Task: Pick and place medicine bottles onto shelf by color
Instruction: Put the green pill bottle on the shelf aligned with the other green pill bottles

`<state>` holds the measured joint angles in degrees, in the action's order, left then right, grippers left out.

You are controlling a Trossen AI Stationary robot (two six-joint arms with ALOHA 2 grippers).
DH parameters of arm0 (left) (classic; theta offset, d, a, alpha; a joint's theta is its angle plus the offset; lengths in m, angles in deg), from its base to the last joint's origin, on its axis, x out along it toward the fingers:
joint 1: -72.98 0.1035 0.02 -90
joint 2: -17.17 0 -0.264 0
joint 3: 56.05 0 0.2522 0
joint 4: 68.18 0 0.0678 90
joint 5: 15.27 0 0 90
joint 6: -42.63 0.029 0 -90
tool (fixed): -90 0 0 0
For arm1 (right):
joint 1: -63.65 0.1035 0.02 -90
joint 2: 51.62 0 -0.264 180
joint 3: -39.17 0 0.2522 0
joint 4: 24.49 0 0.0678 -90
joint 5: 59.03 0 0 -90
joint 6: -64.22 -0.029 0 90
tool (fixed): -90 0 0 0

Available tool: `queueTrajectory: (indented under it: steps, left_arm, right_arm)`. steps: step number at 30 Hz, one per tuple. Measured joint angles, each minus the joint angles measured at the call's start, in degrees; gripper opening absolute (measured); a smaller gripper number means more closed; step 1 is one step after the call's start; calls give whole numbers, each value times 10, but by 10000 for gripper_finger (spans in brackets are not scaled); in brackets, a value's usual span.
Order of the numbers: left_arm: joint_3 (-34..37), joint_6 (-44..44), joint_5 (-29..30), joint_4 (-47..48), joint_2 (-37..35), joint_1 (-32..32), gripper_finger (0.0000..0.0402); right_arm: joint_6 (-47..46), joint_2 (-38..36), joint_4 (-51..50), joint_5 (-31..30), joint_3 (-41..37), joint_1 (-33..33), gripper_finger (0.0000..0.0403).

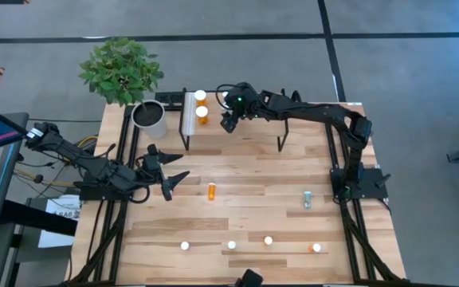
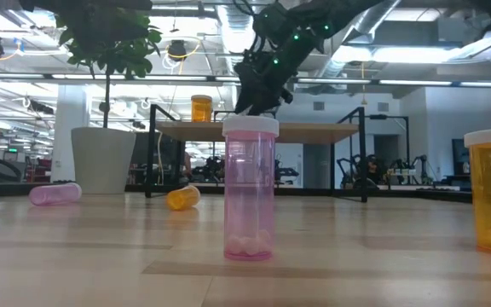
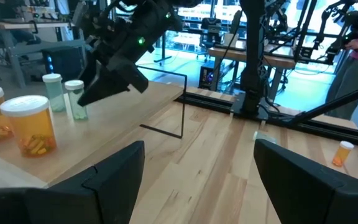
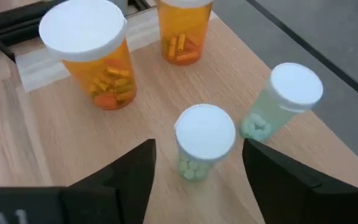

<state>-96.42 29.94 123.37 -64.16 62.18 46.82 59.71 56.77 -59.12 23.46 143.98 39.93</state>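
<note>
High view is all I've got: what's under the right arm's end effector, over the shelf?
Observer: A nearer green bottle and a farther green bottle stand upright on the shelf.
Operator: Is it holding one?
Observer: No. The right end effector is open, its fingers on either side of the nearer green bottle.
Operator: Are they empty?
Observer: No, pale pills lie at the bottom of each.

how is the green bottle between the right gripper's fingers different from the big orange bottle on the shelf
The green bottle has a pale green body; the big orange bottle is amber orange. The green bottle is slimmer with a smaller cap; the big orange bottle is wider. The green bottle holds pale round pills, the big orange bottle orange and yellow capsules. The green bottle sits between the open fingers of the right gripper; the big orange bottle stands clear of them. Both stand upright, white-capped, on the shelf.
</note>
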Motion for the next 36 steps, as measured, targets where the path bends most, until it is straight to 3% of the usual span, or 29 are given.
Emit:
queueTrajectory:
  steps: [8,13,20,24,30,36]
  left_arm:
    - [0,-4,-3,3,0,0,290]
    - [0,-5,-3,4,0,0,290]
    - [0,-19,-7,19,0,0,290]
    - [0,-26,-9,19,0,0,290]
    - [0,-30,-15,19,0,0,290]
    - [0,-30,-14,17,0,0,290]
  right_arm:
    - [-2,-48,-82,0,-1,3,270]
    - [-12,-94,-183,0,-1,27,270]
    - [-58,-153,-345,-2,-8,123,270]
    - [-104,-194,-368,-27,-54,206,270]
    - [-237,-283,-371,-72,-170,322,270]
    - [-482,-370,-373,-104,-295,427,270]
